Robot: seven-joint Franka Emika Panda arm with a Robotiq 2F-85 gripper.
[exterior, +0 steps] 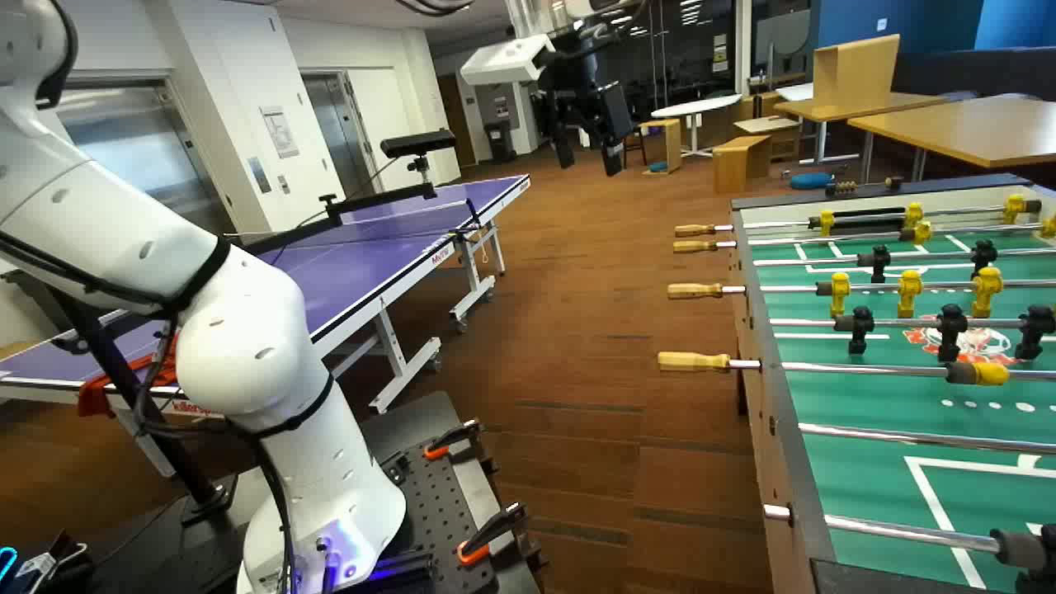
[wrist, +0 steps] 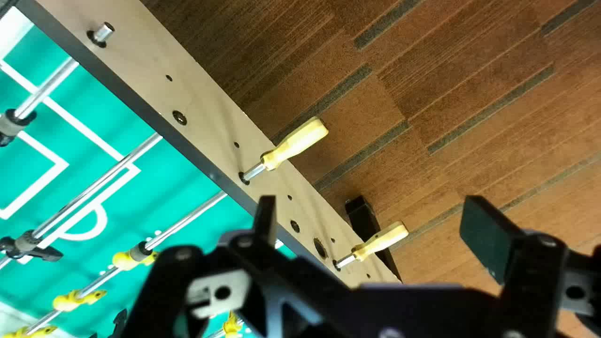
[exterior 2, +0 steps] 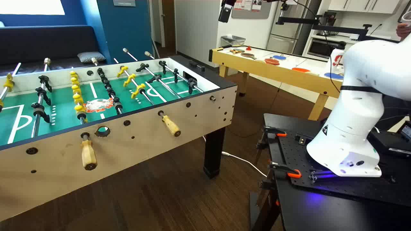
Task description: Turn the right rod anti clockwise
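Observation:
The foosball table has several metal rods with wooden handles on its near side. A wooden handle on a rod with yellow players shows in both exterior views (exterior: 693, 360) (exterior 2: 171, 125) and in the wrist view (wrist: 296, 143). Another wooden handle, on a second yellow-player rod, shows in both exterior views (exterior: 695, 289) (exterior 2: 89, 154) and lies between the fingers as seen in the wrist view (wrist: 381, 240). I cannot tell for certain which is the right rod. My gripper (exterior: 588, 157) (wrist: 371, 206) is open and empty, raised well above the handles. An exterior view shows only part of it (exterior 2: 225, 12).
A bare rod stub (exterior: 777, 513) (wrist: 103, 33) sticks out of the foosball table's side wall (exterior 2: 199, 118). The arm's black base table (exterior 2: 276, 122) carries orange-tipped clamps. A purple ping-pong table (exterior: 355, 264) and a white-topped table (exterior 2: 257, 72) stand nearby. Brown floor separates the tables.

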